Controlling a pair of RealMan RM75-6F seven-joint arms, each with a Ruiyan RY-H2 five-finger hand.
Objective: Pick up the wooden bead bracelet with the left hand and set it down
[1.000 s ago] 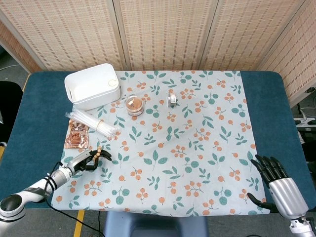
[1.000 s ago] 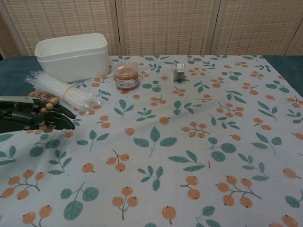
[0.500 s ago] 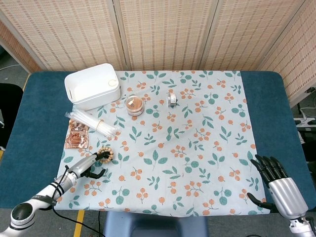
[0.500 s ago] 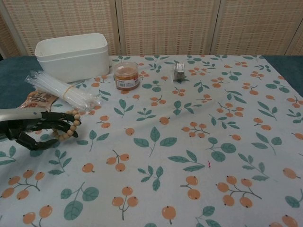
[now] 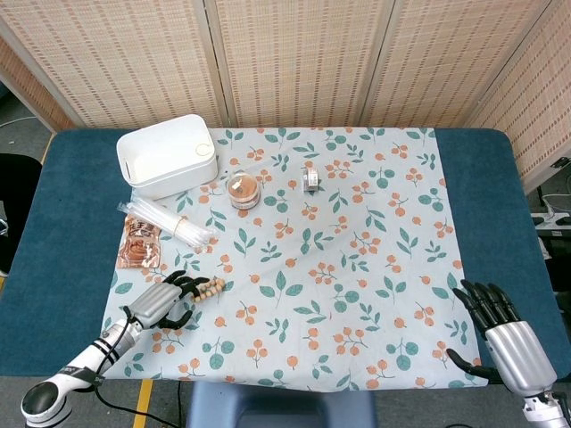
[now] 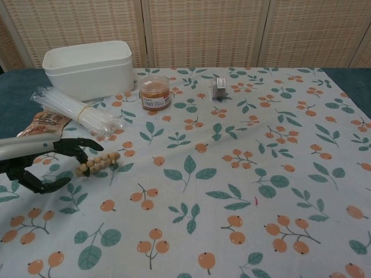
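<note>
Near-left part of the table [image 5: 62, 214], seen from the head and chest cameras. My left hand [image 5: 165, 301] lies low over the floral tablecloth [image 5: 357, 267] with its fingers [image 6: 81, 145] spread; the wooden bead bracelet [image 6: 97, 164] stretches out in a short line from under the fingertips toward the middle of the cloth. In the chest view the beads appear to rest on the cloth, with one fingertip touching or hooking the near end of the strand; whether that finger actually holds the beads I cannot tell. I judge the task to be in its closing step: the bracelet is down on the cloth, and what remains for me is to free the fingers fully and draw the arm clear. My right hand [image 5: 500, 334] is held still above the near-right edge of the table, fingers apart and holding nothing. Behind the left hand lie a copper-coloured packet [image 5: 138, 242] and a bundle of clear straws [image 5: 165, 223]; further back stand a white plastic bin [image 5: 167, 154], a small orange-lidded jar [image 5: 243, 190] and a small metal clip-like object [image 5: 310, 179], all well apart from the bracelet.
</note>
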